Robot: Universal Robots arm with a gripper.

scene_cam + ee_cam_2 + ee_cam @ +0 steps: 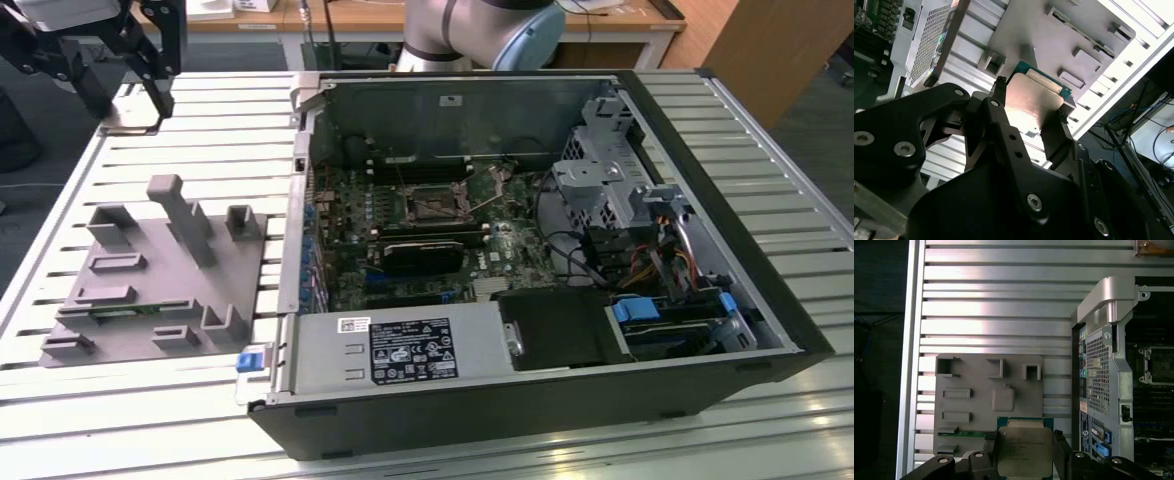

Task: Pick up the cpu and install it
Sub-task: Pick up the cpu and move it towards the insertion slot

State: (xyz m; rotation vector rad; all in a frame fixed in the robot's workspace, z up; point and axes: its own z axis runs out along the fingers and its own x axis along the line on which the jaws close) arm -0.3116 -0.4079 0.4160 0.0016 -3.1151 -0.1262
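Within the tool (1024, 439) sits cpu (1024, 456), lettering seemingly faint

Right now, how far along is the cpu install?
Pickup looks done: the cpu is clamped between the gripper's fingers, held clear of the gray fixture tray. Installation is left: the motherboard socket inside the open computer case sits empty, and the gripper is off to the exterior view's left of the case.

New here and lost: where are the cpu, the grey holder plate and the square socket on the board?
cpu (1024, 452): first wrist view, middle of its silver top.
grey holder plate (979, 410): first wrist view, bare flat patch.
square socket (431, 206): exterior view, its dark centre.
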